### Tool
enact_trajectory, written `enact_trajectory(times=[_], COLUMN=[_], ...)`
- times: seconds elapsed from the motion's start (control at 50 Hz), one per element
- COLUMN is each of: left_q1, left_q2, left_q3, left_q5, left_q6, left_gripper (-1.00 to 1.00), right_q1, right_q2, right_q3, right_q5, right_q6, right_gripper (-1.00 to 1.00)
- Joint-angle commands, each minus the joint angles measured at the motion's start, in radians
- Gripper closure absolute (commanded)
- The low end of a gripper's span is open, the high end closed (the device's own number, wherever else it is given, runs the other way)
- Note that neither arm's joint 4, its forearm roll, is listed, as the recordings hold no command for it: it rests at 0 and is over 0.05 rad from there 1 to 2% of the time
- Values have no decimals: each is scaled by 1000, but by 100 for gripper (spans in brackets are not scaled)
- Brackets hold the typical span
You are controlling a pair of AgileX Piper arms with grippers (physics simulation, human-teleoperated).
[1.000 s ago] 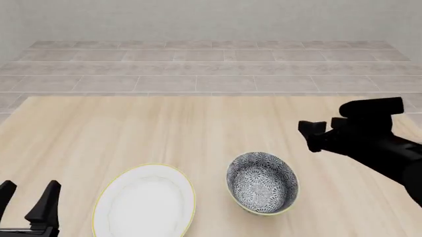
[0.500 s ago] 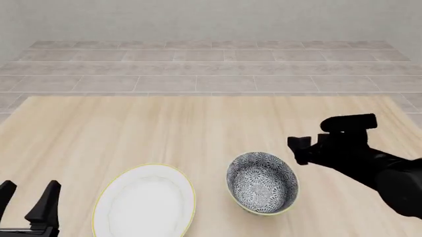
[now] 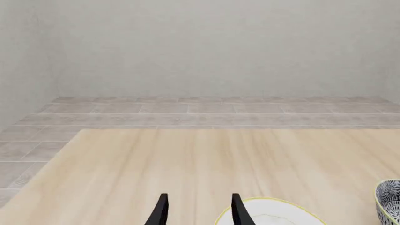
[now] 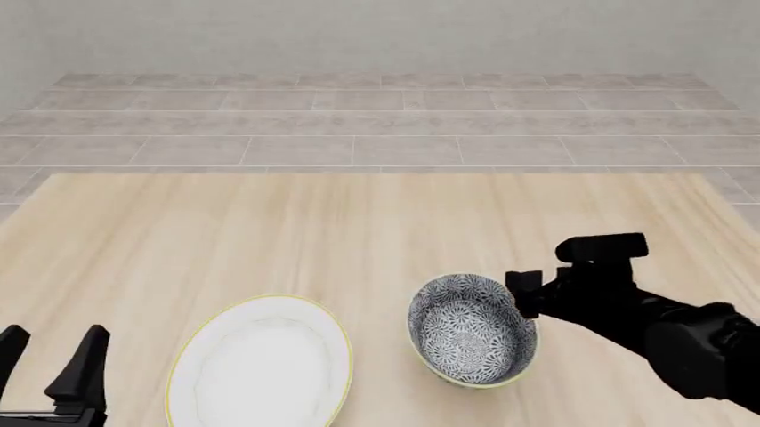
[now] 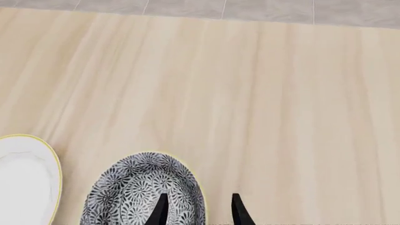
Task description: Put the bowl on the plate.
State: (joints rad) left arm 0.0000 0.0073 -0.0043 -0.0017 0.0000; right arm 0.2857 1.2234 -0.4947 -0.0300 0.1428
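A round, deep bowl with a dense grey-and-white floral pattern and thin yellowish rim [image 4: 472, 329] sits on the pale wood-grain counter [image 4: 297, 231] in the lower centre-right of the front view, just beside a plain white round plate with a yellow-gold rim [image 4: 262, 363] at lower centre-left. The two dishes lie close together with a narrow strip of bare counter between them.

The black right pincer [image 4: 519, 293] reaches in from the lower right of the front view and hangs at the bowl's upper right rim. In the right wrist view its two dark fingertips [image 5: 160, 212] stand apart, one over the patterned inside of the bowl [image 5: 145, 192] and the other outside the rim, so the pincer is released and straddles the bowl's wall; whether it touches the rim cannot be told. The plate's edge [image 5: 28, 180] shows at that view's lower left.

The black left pincer [image 4: 50, 365] sits in the lower left corner of the front view, its fingers spread and holding nothing. In the left wrist view the released left pincer [image 3: 197, 211] points across the counter, with the plate's rim [image 3: 275, 213] just past it and a sliver of the bowl [image 3: 388, 201] at the right edge.

Grey tiled floor [image 4: 356, 124] extends beyond the counter's far edge.
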Motion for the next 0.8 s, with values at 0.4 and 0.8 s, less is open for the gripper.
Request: enact_trajectory(times=[0.4,0.8], left_q1=[0,0], left_q2=[0,0], left_q3=[0,0], left_q5=[0,0], left_q6=[0,0], left_gripper=[-100,-100], right_q1=[32,30], right_q2=[131,141], right_q3=[63,88], right_q5=[-145,-179], right_q6=[57,69], right_gripper=[-100,-100])
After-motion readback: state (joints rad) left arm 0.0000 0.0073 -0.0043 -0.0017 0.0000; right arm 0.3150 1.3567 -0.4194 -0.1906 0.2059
